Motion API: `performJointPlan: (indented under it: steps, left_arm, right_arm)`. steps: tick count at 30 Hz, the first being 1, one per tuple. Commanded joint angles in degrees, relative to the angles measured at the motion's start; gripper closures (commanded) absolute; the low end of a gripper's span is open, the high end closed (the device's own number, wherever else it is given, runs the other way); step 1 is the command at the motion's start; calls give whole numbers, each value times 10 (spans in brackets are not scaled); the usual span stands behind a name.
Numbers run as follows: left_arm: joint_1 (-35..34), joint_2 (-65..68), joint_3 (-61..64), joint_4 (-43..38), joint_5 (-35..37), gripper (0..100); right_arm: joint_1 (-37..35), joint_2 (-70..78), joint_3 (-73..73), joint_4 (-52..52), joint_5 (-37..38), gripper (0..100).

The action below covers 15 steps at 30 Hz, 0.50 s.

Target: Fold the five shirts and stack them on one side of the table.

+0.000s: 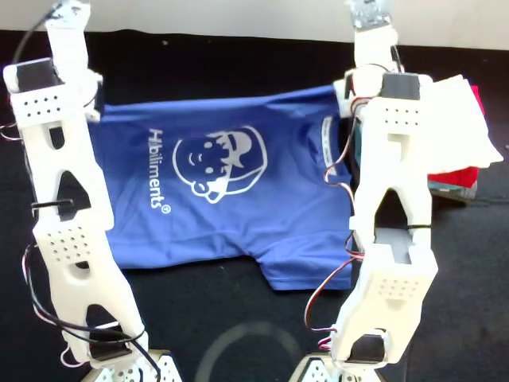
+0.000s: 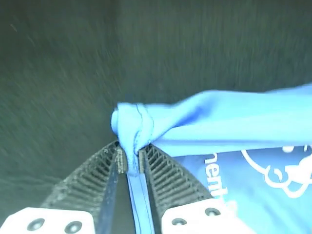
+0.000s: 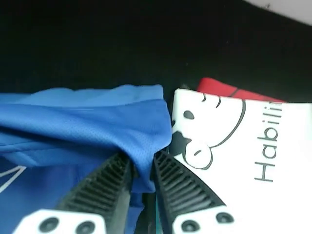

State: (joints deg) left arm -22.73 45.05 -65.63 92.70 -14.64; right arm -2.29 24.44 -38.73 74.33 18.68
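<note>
left tool [image 2: 130,157] pinching blue shirt [image 1: 238,227] | right tool [image 3: 140,163] likewise | stack [image 1: 465,119] part-hidden

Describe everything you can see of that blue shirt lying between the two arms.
The blue short-sleeved shirt looks like thin, fine-meshed fabric, with a white cartoon face and lettering printed on its front. It lies spread face up on the black table covering, collar label toward the folded white shirt. The left arm's jaws are shut on a bunched hem corner, the right arm's jaws on an edge beside that white shirt.
</note>
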Motion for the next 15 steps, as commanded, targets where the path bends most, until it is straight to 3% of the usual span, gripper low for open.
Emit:
performJointPlan:
  steps: [1,9,15]
  left_arm:
    - [0,12,-22,39,-5,990]
    - [-10,32,17,88,-4,990]
    - [-13,-75,192,86,-6,990]
  right_arm:
    - [2,4,-26,56,-5,993]
    - [-4,41,-28,187,-9,993]
    - [-5,9,-28,260,-41,993]
